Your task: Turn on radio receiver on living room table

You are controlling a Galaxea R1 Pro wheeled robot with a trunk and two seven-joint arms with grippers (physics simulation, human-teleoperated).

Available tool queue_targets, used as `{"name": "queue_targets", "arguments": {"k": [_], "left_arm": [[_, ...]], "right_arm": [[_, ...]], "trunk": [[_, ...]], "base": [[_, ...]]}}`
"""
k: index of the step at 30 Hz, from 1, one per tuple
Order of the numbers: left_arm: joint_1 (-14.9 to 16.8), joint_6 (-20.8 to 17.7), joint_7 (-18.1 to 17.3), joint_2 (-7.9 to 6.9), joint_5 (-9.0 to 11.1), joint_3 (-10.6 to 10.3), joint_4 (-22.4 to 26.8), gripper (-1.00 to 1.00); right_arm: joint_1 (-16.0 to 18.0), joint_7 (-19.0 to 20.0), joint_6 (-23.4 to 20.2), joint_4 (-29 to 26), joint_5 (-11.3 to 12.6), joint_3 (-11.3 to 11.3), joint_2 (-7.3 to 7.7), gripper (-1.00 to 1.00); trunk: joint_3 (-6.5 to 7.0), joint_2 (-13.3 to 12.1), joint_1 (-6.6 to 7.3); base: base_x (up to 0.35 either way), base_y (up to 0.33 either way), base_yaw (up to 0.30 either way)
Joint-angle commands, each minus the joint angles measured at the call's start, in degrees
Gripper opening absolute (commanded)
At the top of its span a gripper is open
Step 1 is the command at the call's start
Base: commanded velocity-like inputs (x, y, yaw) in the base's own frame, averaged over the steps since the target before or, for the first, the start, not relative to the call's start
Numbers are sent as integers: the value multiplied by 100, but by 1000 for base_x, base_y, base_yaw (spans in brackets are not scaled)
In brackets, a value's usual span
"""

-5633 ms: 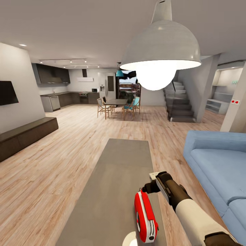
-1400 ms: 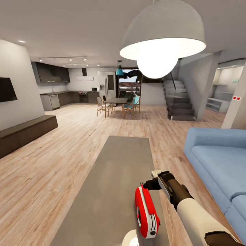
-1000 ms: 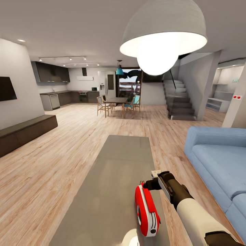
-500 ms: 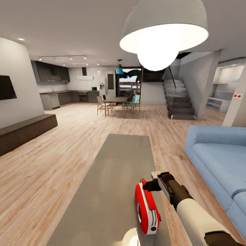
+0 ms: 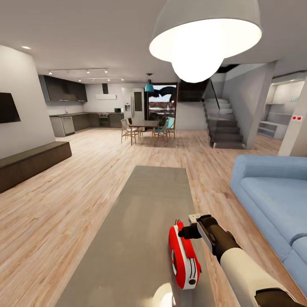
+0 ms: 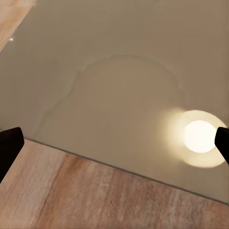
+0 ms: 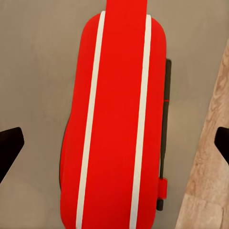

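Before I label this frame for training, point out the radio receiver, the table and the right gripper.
radio receiver [image 5: 184,260], head view, on its red top.
table [image 5: 140,221], head view, on bare grey top.
right gripper [image 5: 184,232], head view, at the dark fingertips by the radio's far end.

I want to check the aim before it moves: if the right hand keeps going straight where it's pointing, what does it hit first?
Most likely the radio receiver: it lies centred between the open fingertips of the right hand, on the table. How much gap remains is unclear.

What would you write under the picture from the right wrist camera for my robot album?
The open right gripper hovers over the red radio receiver on the grey table.
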State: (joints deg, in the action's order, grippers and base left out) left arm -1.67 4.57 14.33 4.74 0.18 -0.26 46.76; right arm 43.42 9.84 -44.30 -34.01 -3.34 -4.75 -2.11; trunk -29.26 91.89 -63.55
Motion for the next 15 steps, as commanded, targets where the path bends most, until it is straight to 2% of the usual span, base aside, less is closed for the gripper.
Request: {"name": "queue_targets", "arguments": {"k": [1, 5, 15], "left_arm": [[0, 0, 0, 0, 0, 0, 0, 100], [0, -3, 0, 0, 0, 0, 0, 100], [0, -8, -8, 0, 8, 0, 3, 100]], "right_arm": [[0, 0, 0, 0, 0, 0, 0, 100], [0, 0, 0, 6, 0, 0, 0, 100], [0, -5, 0, 36, 0, -10, 0, 100]], "trunk": [[-18, 42, -23], [-90, 202, -111], [-90, 202, -111]], "base": [[0, 0, 0], [0, 0, 0], [0, 0, 0]]}}
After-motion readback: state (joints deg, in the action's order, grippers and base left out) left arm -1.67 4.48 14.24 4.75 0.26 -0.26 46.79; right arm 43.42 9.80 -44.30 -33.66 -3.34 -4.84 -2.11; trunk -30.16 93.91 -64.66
